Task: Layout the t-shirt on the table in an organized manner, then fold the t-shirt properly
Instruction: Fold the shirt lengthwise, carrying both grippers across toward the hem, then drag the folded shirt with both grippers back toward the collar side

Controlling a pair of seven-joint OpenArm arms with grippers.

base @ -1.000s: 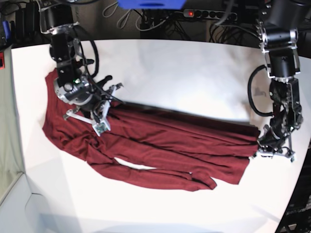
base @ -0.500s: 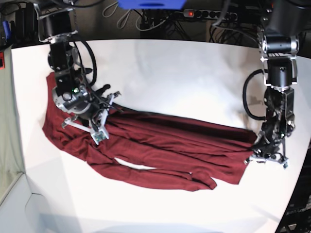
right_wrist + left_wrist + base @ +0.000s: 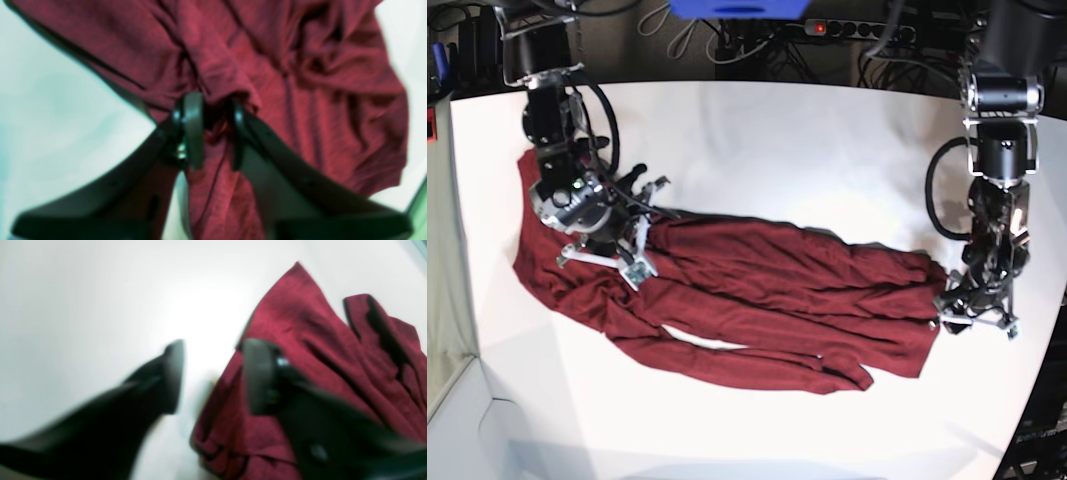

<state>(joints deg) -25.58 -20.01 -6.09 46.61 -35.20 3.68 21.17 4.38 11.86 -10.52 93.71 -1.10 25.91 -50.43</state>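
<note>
T-shirt lies wrinkled on the table, long axis running between the arms — right gripper over its bunched end with a fabric ridge between part-spread jaws, left gripper released, cloth edge just beside it.

Dark red t-shirt, plain and wrinkled, spread in a long crumpled band across white counter, reaching from near left edge toward right edge. Bunched thicker at left end, folded over itself along near side.
</note>
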